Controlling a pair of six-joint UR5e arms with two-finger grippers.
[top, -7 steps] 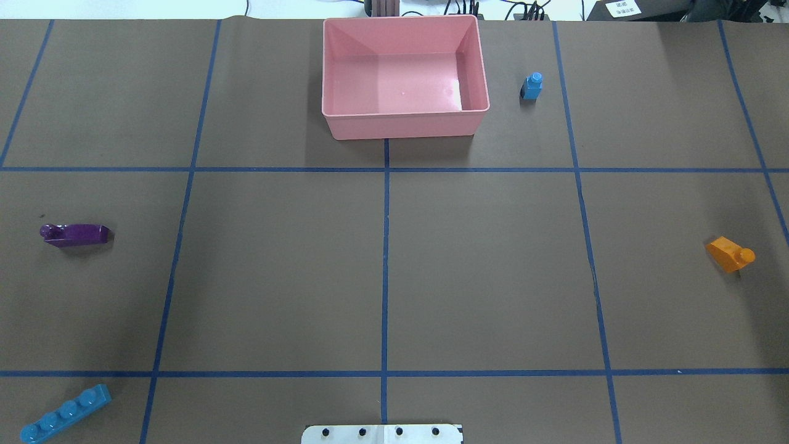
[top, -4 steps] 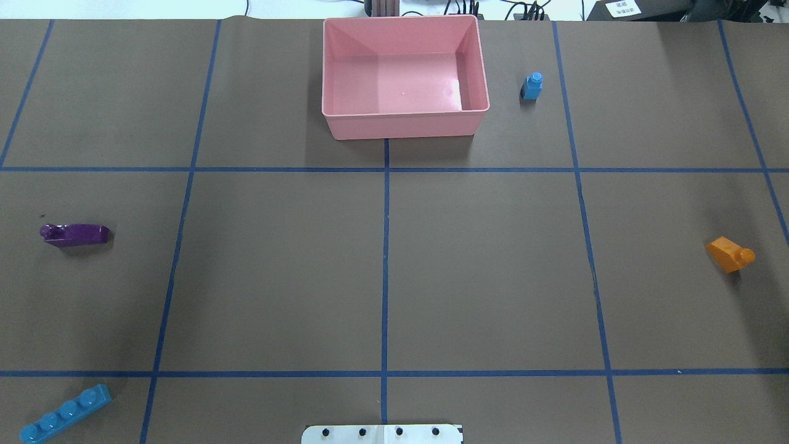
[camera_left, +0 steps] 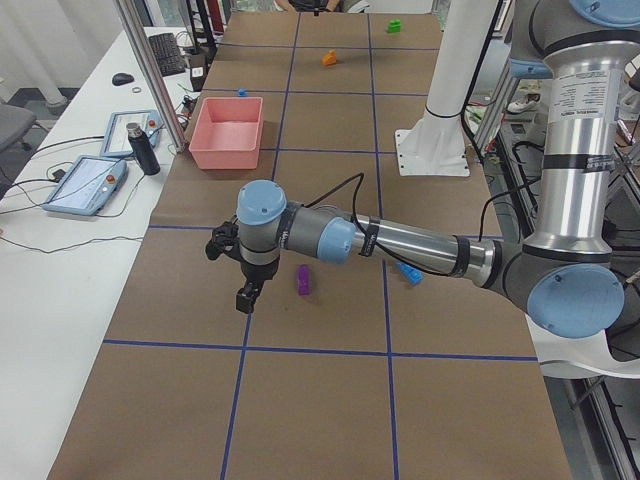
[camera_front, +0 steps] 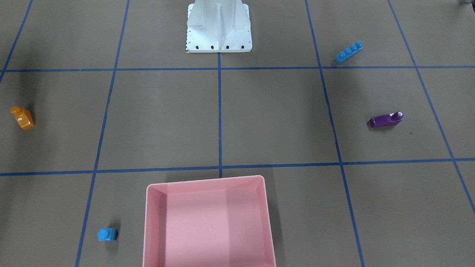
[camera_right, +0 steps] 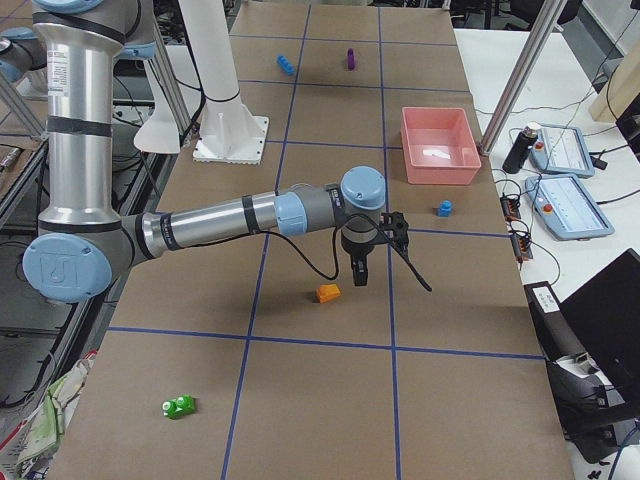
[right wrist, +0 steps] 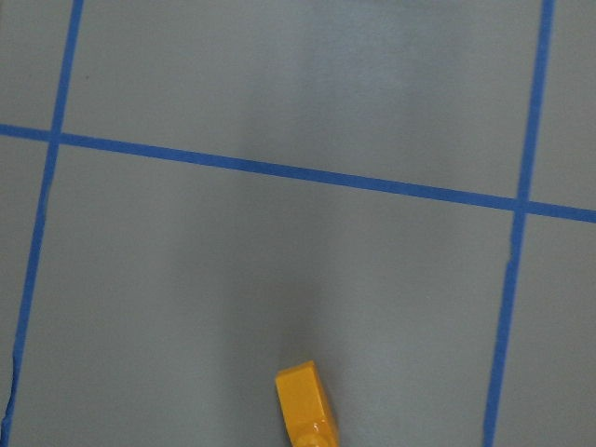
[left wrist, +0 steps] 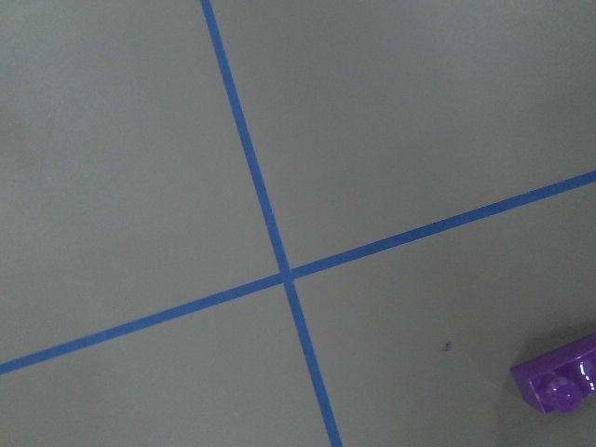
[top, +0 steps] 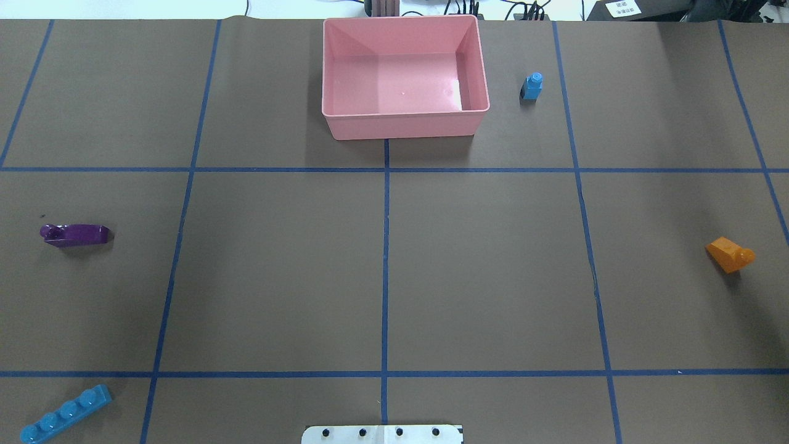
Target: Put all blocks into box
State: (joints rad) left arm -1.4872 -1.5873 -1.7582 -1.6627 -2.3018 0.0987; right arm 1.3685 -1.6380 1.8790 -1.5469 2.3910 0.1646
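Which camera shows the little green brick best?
The exterior right view: the green block lies near that camera, unobstructed. The exterior left view shows it only as a far speck. The overhead, front-facing and both wrist views miss it.

The purple block [left wrist: 562, 386] is cut off at the left wrist view's corner, and the orange block [right wrist: 304, 404] is clipped by the right wrist view's bottom edge. The left gripper [camera_left: 247, 296] and right gripper [camera_right: 359, 272] appear only side-on, jaws unreadable.

Light falls bright and even from above, and shadows stay soft. In the overhead view a white glare patch sits on the floor of the box [top: 404, 126], right of centre. Both wrist views look soft and greyish; a dim band runs down the middle of the right one.
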